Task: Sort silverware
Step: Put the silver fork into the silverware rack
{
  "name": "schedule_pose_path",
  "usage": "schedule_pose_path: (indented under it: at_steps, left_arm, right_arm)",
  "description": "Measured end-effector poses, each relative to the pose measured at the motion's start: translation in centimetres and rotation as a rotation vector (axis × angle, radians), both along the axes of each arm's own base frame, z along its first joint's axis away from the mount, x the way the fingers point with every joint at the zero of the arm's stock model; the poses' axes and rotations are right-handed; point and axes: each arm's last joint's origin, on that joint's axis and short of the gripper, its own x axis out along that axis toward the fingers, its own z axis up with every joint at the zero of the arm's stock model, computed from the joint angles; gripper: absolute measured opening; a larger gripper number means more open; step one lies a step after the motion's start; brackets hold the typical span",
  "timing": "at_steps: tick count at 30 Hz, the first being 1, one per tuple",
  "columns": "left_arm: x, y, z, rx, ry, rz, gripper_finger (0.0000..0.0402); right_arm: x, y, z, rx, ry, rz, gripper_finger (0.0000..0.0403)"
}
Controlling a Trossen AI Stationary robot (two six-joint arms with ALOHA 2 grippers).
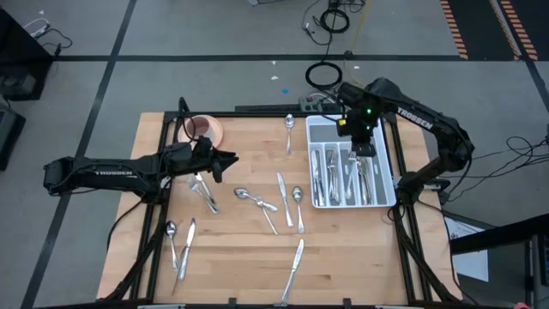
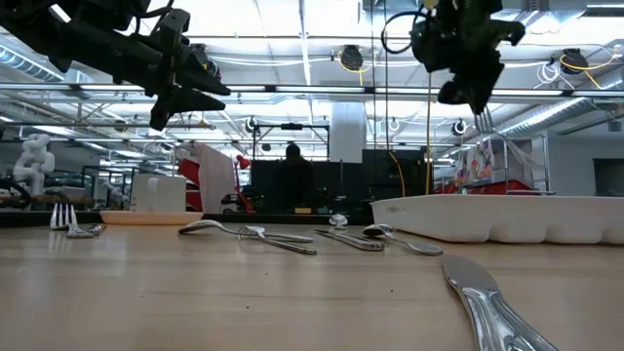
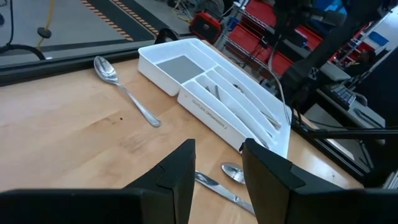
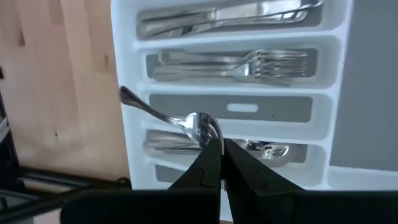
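One fork (image 4: 186, 121) in right hand (image 4: 219, 149).

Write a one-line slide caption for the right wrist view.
Right gripper, shut on a shiny silver-metal fork, holds it above the white compartmented plastic tray.

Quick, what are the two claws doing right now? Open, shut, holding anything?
Left gripper: open, holding nothing, up above the table.
Right gripper: shut on a fork, over the white tray.
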Motion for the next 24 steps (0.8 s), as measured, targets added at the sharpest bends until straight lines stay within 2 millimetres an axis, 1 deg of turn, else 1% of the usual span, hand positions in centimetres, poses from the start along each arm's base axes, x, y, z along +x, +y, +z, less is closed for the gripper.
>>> schedule_pose_path:
  at_steps: [4, 9, 12, 16, 24]
  left_arm:
    - [0.0, 0.0, 0.0, 0.001, 0.0, 0.003, 0.0134]
    - [0.0, 0.0, 0.0, -0.012, -0.004, 0.017, 0.0134]
    - [0.0, 0.1, 0.0, -0.017, -0.007, 0.031, 0.0134]
    - [0.0, 0.1, 0.0, -0.017, -0.005, 0.035, 0.0134]
    - [-0.1, 0.1, -0.1, -0.018, 0.001, 0.035, 0.0134]
  right_arm:
    - [0.4, -0.3, -0.9, -0.025, -0.035, 0.042, 0.0]
    - [1.2, -0.8, -0.9, -0.057, -0.155, 0.087, 0.0]
    - [1.7, -1.2, -1.4, -0.041, -0.164, 0.103, 0.0]
    - [2.5, -2.1, -3.0, -0.008, -0.128, 0.124, 0.0]
    - [4.5, -3.7, -7.0, 0.074, -0.042, 0.155, 0.0]
